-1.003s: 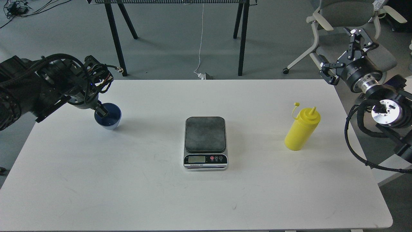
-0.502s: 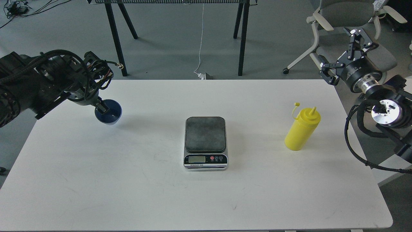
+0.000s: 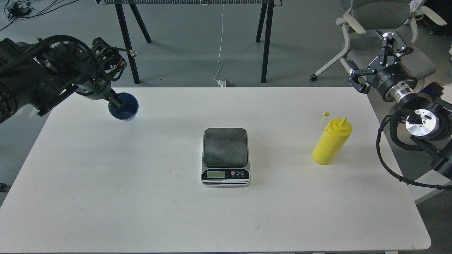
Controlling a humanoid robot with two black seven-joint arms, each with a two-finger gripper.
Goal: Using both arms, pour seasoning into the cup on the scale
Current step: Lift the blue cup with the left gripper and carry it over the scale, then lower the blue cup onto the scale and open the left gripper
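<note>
The light blue cup (image 3: 124, 108), its inside dark blue from above, hangs over the far left of the white table (image 3: 141, 197). My left gripper (image 3: 116, 103) is shut on its rim, with one finger inside the cup. The scale (image 3: 225, 148) lies flat at the table's middle with its dark platform bare. The yellow seasoning bottle (image 3: 331, 141) stands upright at the right, its cap hanging open on its tether. My right gripper (image 3: 375, 58) is open and empty, off the table's far right corner, above and behind the bottle.
A grey office chair (image 3: 381, 21) stands behind my right gripper. Black table legs (image 3: 124, 38) and a white cable (image 3: 220, 42) are on the floor beyond the table's far edge.
My left gripper has lifted the cup, carrying it up and slightly right from where it stood. My right arm has barely shifted. Scale and bottle have not moved.
</note>
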